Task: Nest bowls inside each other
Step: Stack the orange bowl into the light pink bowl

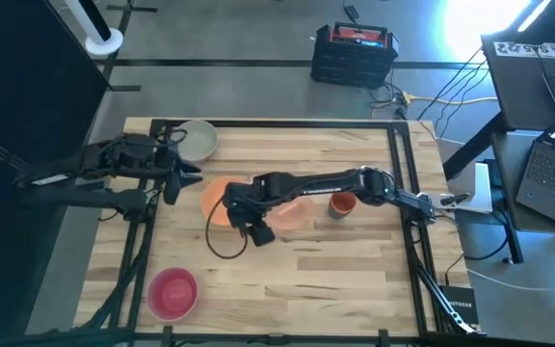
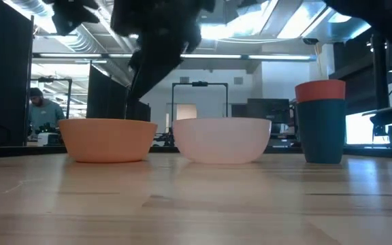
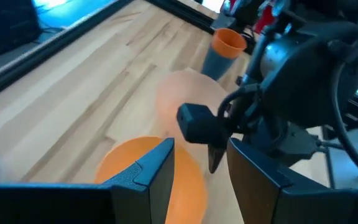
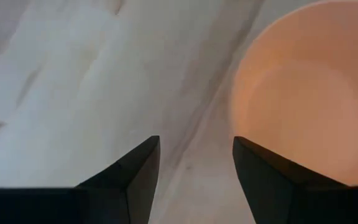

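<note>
The counter [image 1: 355, 280] carries the bowls scattered, none nested yet. Taking the high view as a clock face, the grey-white bowl [image 1: 197, 141] sits at ten o'clock near the rim. The orange bowl [image 1: 216, 200] and the pale peach-pink bowl [image 1: 290, 213] lie near the centre, close together but apart. The pink bowl [image 1: 172, 292] rests alone at seven o'clock. The small orange-red cup [image 1: 342, 203] stands stacked on a dark blue one [image 2: 322, 131] just right of centre.

The right gripper [image 1: 247, 220] hovers low by the orange bowl, open and empty, with bare wood between its fingers. The left gripper [image 1: 183, 171], also open and empty, waits at nine o'clock.

The risk, as I judge it: the right gripper could nudge the orange bowl's rim and slide it into the peach one, or clamp the thin wall off-centre so the bowl tips.
</note>
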You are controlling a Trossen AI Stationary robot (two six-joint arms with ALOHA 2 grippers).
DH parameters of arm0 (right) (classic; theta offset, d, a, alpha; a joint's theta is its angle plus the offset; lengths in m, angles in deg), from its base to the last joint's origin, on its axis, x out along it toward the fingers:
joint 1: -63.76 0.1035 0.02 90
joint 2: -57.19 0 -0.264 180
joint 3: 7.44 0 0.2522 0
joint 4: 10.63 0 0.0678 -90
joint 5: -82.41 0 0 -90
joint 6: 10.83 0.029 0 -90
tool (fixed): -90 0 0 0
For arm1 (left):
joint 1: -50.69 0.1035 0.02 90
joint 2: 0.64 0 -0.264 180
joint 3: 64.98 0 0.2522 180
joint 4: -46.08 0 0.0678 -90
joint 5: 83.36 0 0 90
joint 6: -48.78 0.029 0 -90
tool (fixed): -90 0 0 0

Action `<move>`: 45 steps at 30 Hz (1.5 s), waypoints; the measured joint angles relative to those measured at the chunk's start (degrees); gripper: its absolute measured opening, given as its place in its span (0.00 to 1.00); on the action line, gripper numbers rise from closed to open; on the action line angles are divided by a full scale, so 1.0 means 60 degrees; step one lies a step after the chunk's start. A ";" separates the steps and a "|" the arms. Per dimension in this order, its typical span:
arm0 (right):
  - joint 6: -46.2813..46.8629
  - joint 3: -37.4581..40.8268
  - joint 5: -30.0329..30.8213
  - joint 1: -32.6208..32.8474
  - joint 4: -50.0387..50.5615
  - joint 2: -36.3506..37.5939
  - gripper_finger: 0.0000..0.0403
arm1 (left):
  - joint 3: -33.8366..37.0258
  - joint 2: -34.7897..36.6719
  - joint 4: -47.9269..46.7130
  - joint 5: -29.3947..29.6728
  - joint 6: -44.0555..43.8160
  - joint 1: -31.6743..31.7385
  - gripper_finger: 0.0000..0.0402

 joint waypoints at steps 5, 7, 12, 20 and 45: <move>0.0000 -0.0018 -0.0015 -0.0128 -0.0391 -0.0195 0.47 | -0.0006 0.0324 -0.0542 0.0036 0.0280 0.0433 0.33; -0.0004 0.0067 -0.0015 -0.0182 -0.0356 -0.0365 0.47 | -0.0006 0.0342 -0.0690 0.0040 0.0365 0.0589 0.33; 0.0003 0.0106 0.0024 -0.0255 -0.0393 -0.0810 0.45 | -0.0006 0.0372 -0.0697 0.0040 0.0574 0.0878 0.33; -0.0082 -0.0400 0.0413 -0.0220 0.0235 -0.0868 0.21 | -0.0006 0.0382 -0.0679 0.0040 0.0675 0.1161 0.33; 0.2050 -0.0568 0.1541 -0.0127 0.3445 0.0716 0.00 | -0.0002 0.0543 -0.1014 0.0038 0.0553 0.1554 0.33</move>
